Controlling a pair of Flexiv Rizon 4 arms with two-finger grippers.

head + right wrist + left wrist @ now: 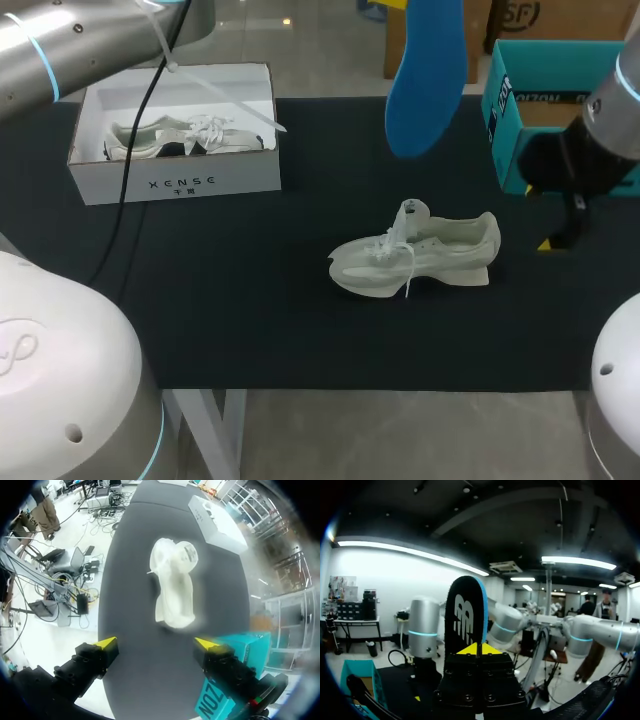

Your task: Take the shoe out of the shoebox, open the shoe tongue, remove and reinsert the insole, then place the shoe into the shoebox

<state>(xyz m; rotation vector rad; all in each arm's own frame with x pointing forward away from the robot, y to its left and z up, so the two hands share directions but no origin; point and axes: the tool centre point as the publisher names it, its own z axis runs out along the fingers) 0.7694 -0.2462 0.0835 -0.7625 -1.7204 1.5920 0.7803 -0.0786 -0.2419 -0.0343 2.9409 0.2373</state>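
Note:
A pale grey-white shoe (420, 255) lies on its sole in the middle of the black table, toe to the left, laces loose. Its blue insole (428, 80) hangs in the air above and behind it. In the left wrist view my left gripper (479, 649) is shut on the insole (465, 615), which stands up beyond the yellow tips with its dark printed face showing. My right gripper (560, 235) hovers right of the shoe's heel, by the teal box. In the right wrist view it (160, 644) stands open and empty, with the shoe (172, 580) ahead of it.
A white shoebox (175, 180) at the back left holds a second pale shoe (185, 135); the right wrist view shows the box (217, 522) beyond the shoe. An open teal box (530, 110) stands at the back right, close beside my right gripper.

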